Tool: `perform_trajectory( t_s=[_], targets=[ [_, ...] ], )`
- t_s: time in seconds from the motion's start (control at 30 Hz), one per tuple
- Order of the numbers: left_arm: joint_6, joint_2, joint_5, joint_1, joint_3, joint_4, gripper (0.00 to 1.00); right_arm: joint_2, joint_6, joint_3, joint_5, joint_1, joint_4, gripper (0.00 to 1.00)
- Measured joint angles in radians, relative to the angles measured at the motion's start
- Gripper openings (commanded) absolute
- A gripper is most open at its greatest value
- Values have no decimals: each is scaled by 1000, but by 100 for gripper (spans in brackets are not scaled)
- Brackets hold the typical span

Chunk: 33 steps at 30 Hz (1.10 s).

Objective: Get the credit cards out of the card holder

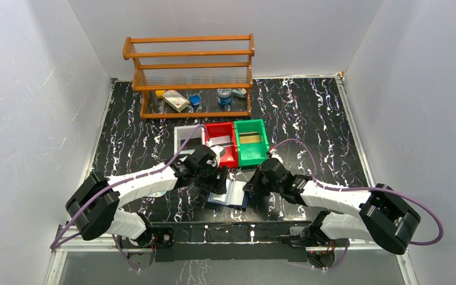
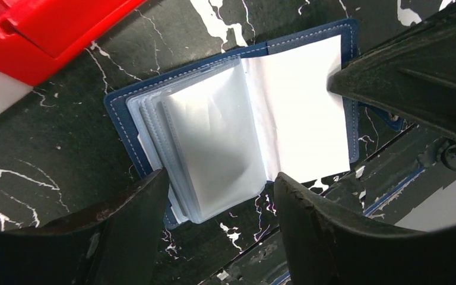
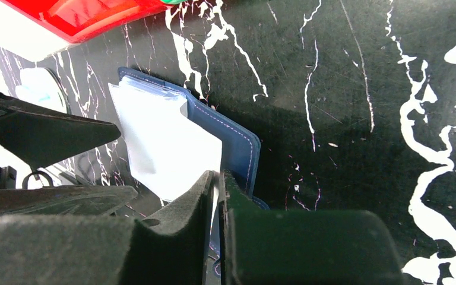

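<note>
The card holder [image 1: 228,196] lies open on the black marble table between both arms. Its navy cover [image 2: 122,119] carries a fanned stack of clear sleeves [image 2: 211,142] and a white inner page [image 2: 300,113]. I make out no credit cards in the sleeves. My left gripper [image 2: 221,178] hovers open over the near edge of the sleeves, with nothing between its fingers. My right gripper [image 3: 217,175] is shut on the card holder, pinching the white page [image 3: 166,148] at the right-hand edge, next to the navy cover [image 3: 237,142].
White [image 1: 184,138], red [image 1: 222,153] and green [image 1: 251,142] bins stand just behind the card holder. A wooden rack [image 1: 190,77] with small items is at the back. A white oval packet [image 3: 35,89] lies under the left arm. The table's front edge [image 2: 332,196] is close.
</note>
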Motion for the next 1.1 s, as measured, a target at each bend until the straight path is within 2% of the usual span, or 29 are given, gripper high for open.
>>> perform_trajectory(
  t_s=[0.3, 0.7, 0.87, 1.1],
  targets=[
    [39, 69, 36, 0, 37, 8, 66, 0, 0, -6, -6, 0, 8, 17],
    [56, 72, 79, 0, 56, 10, 67, 0, 1, -19, -16, 0, 24, 17],
    [74, 72, 58, 0, 77, -9, 72, 0, 1, -20, -16, 0, 24, 17],
    [130, 105, 29, 0, 135, -32, 73, 1, 1, -20, -16, 0, 25, 17]
  ],
)
